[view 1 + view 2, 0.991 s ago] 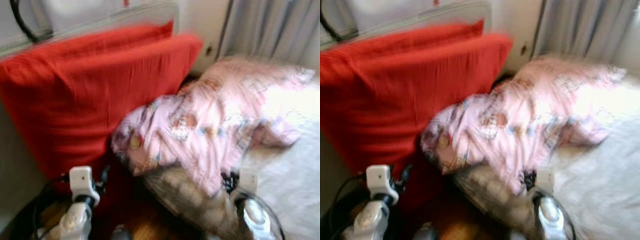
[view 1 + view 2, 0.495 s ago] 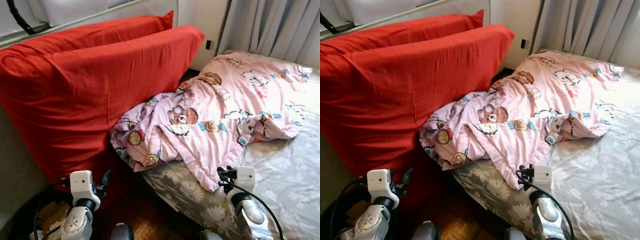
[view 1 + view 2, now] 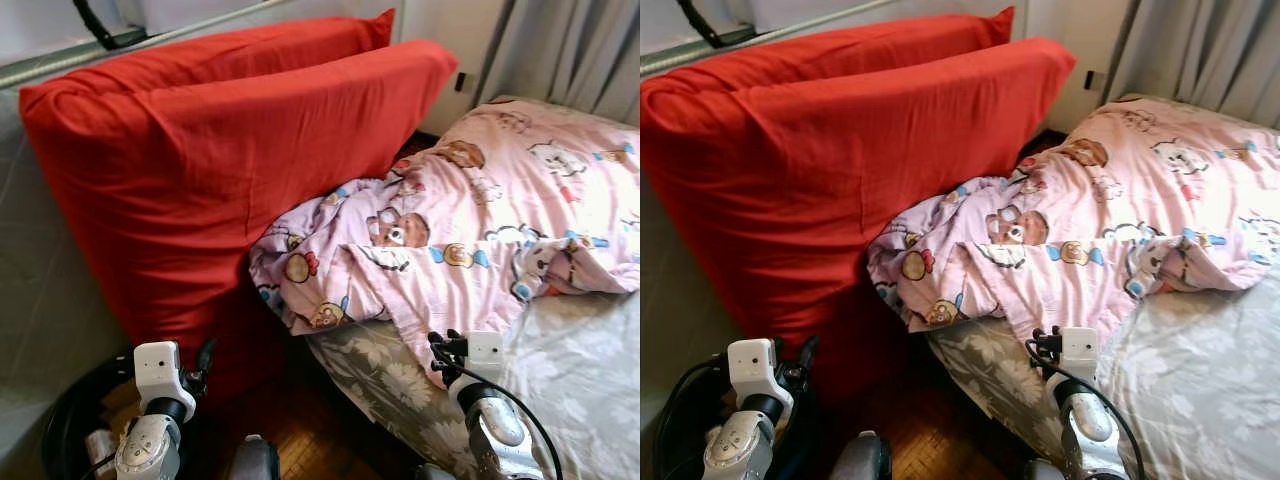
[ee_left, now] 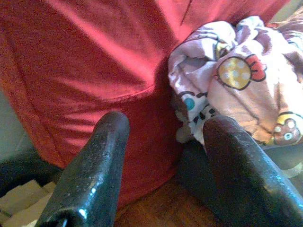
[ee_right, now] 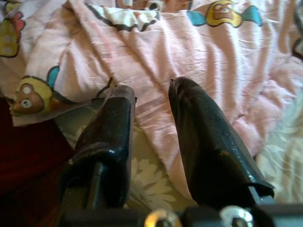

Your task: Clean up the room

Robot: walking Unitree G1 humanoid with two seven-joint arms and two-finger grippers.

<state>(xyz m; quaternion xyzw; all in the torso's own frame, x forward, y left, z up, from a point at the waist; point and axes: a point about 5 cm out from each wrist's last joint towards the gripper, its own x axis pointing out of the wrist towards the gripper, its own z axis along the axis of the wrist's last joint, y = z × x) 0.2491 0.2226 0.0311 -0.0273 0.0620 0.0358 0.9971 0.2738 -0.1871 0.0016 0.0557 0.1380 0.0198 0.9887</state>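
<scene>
Pink quilt [image 3: 470,230], frame centre; right gripper [image 5: 151,101] and left gripper [image 4: 163,125] parted, empty; a shallow pinch risks slipping off.

Both eye views are sharp and bright. Daylight comes from the side of the curtains [image 3: 570,45] and makes the pink blanket [image 3: 500,220] pale, almost washed out, at its far end. The red cushions [image 3: 240,170] throw a deep shadow on the wooden floor [image 3: 300,420] below. In the wrist views the black fingers [image 4: 94,170] are close and soft, with small shiny spots
</scene>
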